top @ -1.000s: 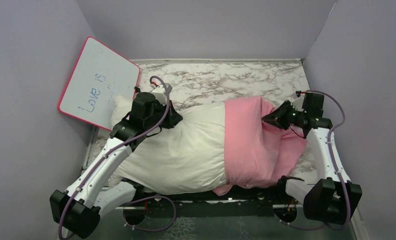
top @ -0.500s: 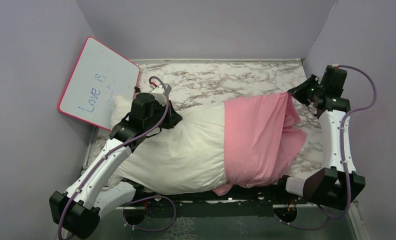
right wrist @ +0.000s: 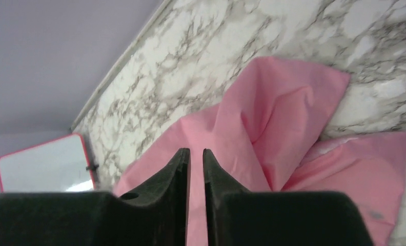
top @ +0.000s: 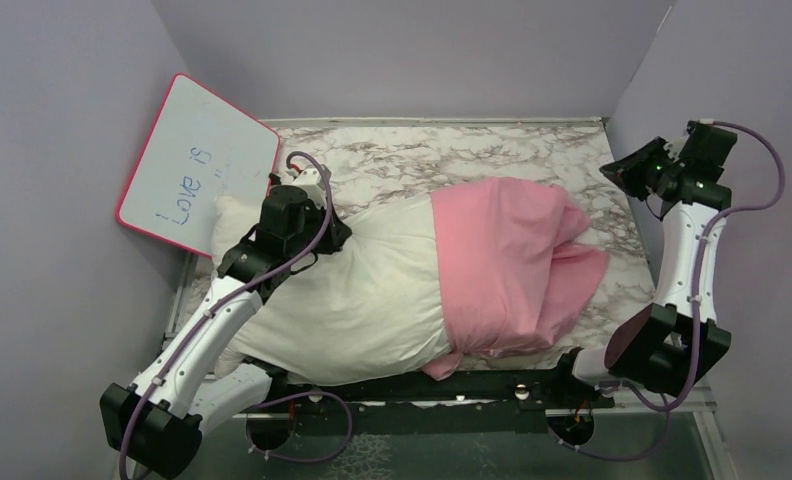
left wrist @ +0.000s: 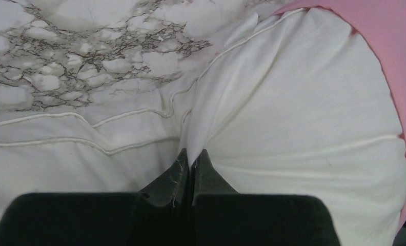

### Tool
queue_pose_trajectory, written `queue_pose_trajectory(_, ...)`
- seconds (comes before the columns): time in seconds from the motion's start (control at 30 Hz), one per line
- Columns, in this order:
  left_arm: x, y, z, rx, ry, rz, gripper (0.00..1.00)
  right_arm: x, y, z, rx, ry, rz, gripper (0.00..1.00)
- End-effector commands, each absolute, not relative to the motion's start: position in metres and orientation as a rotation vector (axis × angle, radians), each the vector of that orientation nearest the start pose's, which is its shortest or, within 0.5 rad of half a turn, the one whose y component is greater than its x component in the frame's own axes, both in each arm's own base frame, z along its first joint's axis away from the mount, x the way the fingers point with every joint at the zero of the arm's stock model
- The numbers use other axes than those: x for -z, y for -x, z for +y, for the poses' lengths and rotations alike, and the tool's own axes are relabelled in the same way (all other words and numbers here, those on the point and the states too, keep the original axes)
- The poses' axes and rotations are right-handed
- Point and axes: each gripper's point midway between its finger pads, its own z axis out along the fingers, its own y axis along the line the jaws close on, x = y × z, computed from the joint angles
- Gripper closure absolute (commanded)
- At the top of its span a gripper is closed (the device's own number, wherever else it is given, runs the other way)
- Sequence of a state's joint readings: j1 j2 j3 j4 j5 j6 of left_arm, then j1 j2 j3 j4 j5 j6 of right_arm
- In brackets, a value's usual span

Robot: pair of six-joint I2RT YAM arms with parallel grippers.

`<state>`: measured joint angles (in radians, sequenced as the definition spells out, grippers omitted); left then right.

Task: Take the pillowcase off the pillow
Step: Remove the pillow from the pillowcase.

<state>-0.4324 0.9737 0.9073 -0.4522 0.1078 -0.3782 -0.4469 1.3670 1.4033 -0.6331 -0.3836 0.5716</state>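
Pins a fold of the pillow point(top: 352, 300) with the left fingers point(left wrist: 176, 171), pressed shut on the white fabric near its bare end, likely to anchor it against pulls from the other side. Holds the right fingers point(right wrist: 176, 171) up off the tabletop point(top: 452, 160) by the right wall, all but closed with only a slit between, gripping nothing, well apart from the pillowcase point(top: 502, 265). Leaves that pink cover sheathing only the right part of the pillow, with slack fabric flopped past it onto the marble. Looks roughly half off, with the left part already bare. Probably needs a fresh grab at the slack end. Shows a whiteboard point(top: 197, 165) leaning on the left wall, uninvolved.
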Motion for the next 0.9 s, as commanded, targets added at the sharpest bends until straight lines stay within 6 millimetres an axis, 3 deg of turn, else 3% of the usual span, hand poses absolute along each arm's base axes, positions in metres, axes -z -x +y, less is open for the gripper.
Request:
queue_pose_trajectory(0.0, -0.178, -0.254, -0.142, 0.495, -0.073, 2.311, 1.0, -0.249, -0.35, -0.024, -0.803, -0.654, 2.15, 0.68)
queue_pose_trajectory(0.1, -0.179, -0.257, -0.142, 0.491, -0.055, 2.307, 1.0, -0.227, -0.311, -0.01, -0.762, -0.654, 2.192, 0.33)
queue_pose_trajectory(0.17, -0.18, -0.26, -0.14, 0.478, -0.042, 2.302, 1.0, -0.217, -0.285, 0.005, -0.772, -0.676, 2.202, 0.24)
queue_pose_trajectory(0.27, -0.18, -0.264, -0.14, 0.466, -0.033, 2.3, 1.0, -0.199, -0.246, 0.032, -0.879, -0.729, 2.225, 0.2)
queue_pose_trajectory(0.33, -0.179, -0.266, -0.142, 0.473, -0.034, 2.304, 1.0, -0.186, -0.223, 0.04, -0.868, -0.76, 2.252, 0.17)
queue_pose_trajectory(0.47, -0.18, -0.266, -0.149, 0.521, -0.054, 2.305, 1.0, -0.152, -0.195, 0.059, -0.922, -0.814, 2.332, 0.15)
queue_pose_trajectory(0.6, -0.179, -0.265, -0.154, 0.551, -0.073, 2.31, 1.0, -0.128, -0.177, 0.076, -1.033, -0.787, 2.397, 0.15)
queue_pose_trajectory(0.77, -0.175, -0.263, -0.157, 0.578, -0.071, 2.314, 1.0, -0.13, -0.172, 0.104, -1.257, -0.628, 2.413, 0.15)
queue_pose_trajectory(0.87, -0.175, -0.263, -0.16, 0.597, -0.068, 2.316, 1.0, -0.13, -0.174, 0.119, -1.299, -0.511, 2.463, 0.25)
